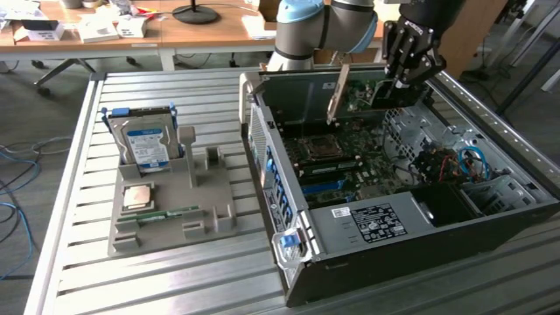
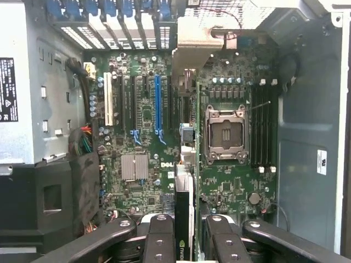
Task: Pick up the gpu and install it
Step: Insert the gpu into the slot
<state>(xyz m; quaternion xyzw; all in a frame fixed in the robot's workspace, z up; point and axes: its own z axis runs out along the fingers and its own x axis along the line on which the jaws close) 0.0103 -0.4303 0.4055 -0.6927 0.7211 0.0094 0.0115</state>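
Observation:
My gripper (image 1: 398, 82) hangs over the far end of the open computer case (image 1: 289, 197), shut on the gpu (image 1: 376, 98). The card stands on edge above the motherboard (image 1: 337, 164), its silver bracket (image 1: 337, 92) pointing toward the case's rear wall. In the wrist view the gpu (image 2: 185, 203) shows edge-on between the black fingers (image 2: 159, 241), my gripper (image 2: 184, 244) clamped on both its sides. The card runs along the board near the blue expansion slot (image 2: 158, 104). Whether its lower edge touches a slot I cannot tell.
A grey parts holder (image 1: 201, 223) lies at the exterior view's left of the case, carrying a hard drive (image 1: 147, 147), a processor (image 1: 138, 197) and a green memory stick (image 1: 162, 215). Inside the case are a power supply (image 1: 376, 220), loose cables (image 1: 463, 164) and the processor socket (image 2: 225, 134).

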